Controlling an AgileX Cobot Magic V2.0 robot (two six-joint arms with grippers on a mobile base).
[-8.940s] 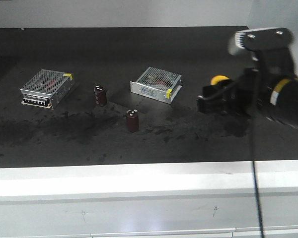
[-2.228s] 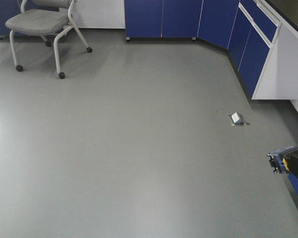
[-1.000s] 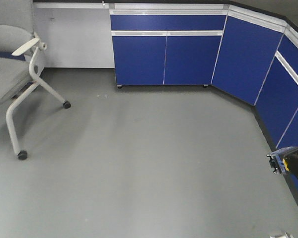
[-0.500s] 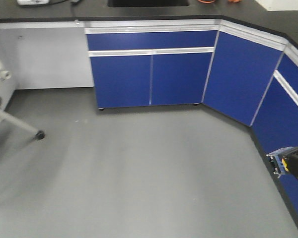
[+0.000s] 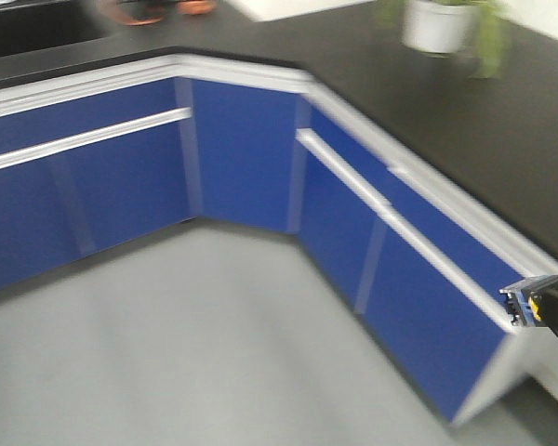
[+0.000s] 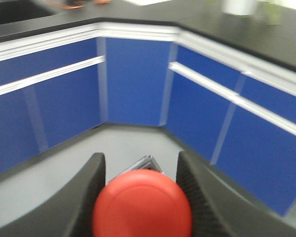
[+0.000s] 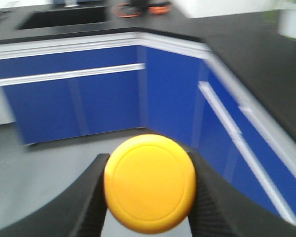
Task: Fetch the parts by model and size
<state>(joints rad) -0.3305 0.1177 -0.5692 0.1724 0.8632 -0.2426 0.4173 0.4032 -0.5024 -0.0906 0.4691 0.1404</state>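
**Both buttons held, room is all blue cabinets**

Everything's pretty motion-blurred. Blue cabinets (image 5: 242,158) with pale trim wrap round a corner under a black bench (image 5: 465,121), with grey floor (image 5: 167,362) below. A potted plant (image 5: 437,23) sits on the bench at the upper right of the front view, and there's an orange blur (image 5: 149,11) at upper left. The right wrist view shows a sink recess (image 7: 64,17) at its upper left.

The left pincer (image 6: 140,163) is clamped on the red-capped switch (image 6: 142,205), with a black finger on each side and the cap at bottom centre of its view. The right pincer (image 7: 148,163) grips the yellow-capped switch (image 7: 149,182) the same way, also bottom centre. A blue-and-silver block (image 5: 524,302) pokes in at the front view's right edge, and it belongs to the right pincer, with the yellow-capped switch.
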